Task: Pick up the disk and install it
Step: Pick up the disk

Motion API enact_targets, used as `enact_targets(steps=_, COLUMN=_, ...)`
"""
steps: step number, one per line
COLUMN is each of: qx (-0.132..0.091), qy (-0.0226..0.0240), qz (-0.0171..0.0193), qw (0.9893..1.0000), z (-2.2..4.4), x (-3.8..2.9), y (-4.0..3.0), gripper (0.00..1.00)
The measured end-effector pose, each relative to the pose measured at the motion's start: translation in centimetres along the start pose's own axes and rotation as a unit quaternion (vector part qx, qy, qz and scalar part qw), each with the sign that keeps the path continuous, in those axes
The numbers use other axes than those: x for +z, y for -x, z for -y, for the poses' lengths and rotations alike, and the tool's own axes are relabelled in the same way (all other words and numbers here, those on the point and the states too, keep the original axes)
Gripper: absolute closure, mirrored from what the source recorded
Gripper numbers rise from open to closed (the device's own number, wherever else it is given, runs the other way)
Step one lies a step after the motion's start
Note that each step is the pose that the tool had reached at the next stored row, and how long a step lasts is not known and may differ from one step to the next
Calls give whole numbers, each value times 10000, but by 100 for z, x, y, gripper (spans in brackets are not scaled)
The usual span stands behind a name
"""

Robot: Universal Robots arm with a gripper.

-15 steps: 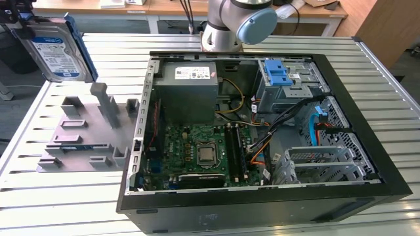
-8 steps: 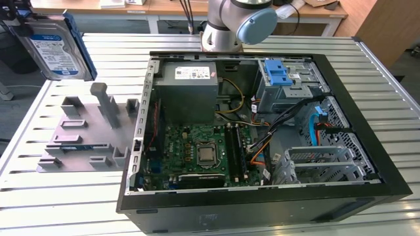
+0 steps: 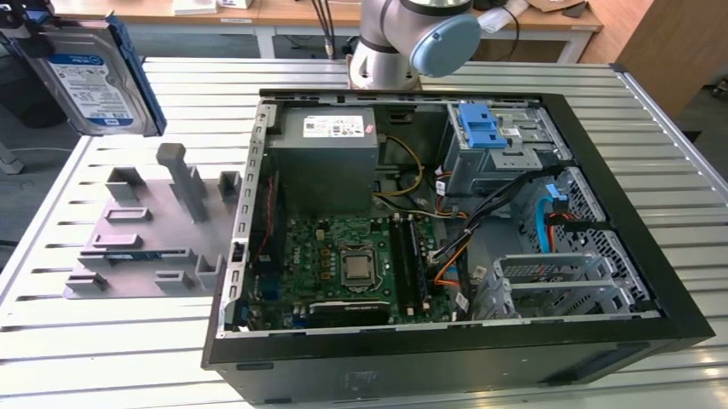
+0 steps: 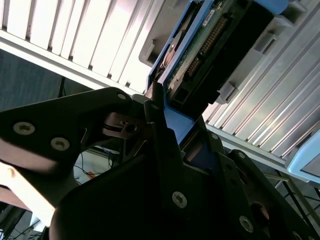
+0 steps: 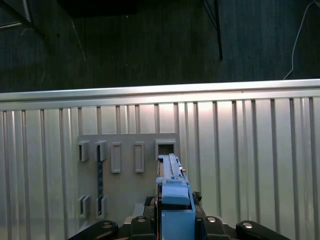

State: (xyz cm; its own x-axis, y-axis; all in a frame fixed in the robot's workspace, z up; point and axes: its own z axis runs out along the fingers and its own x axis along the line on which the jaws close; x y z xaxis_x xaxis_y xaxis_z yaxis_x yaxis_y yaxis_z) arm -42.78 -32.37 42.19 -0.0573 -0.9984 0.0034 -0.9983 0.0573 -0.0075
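The disk (image 3: 97,72), silver with a blue-and-white label and a blue carrier frame, hangs upright in the air above the table's far corner at the exterior view's left. My gripper (image 3: 29,30) is shut on its upper end. In the first wrist view the disk (image 5: 172,192) appears edge-on between the black fingers, over the grey fixture plate (image 5: 125,170). In the second wrist view its green circuit-board side (image 4: 200,45) faces the camera, with the gripper (image 4: 165,125) clamped on the blue frame.
The grey fixture plate (image 3: 136,230) with upright posts lies on the slatted metal table (image 3: 68,341). An open computer case (image 3: 251,256) holds a power supply (image 3: 324,162), a drive cage with a blue latch (image 3: 483,128) and a metal bay (image 3: 557,281). The arm's base (image 3: 398,43) stands behind.
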Motion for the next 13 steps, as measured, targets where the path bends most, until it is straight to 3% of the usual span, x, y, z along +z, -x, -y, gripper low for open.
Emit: enact_targets(steps=13, qx=0, qy=0, qz=0, qw=10000, z=1, x=-117, y=-1, gripper=64)
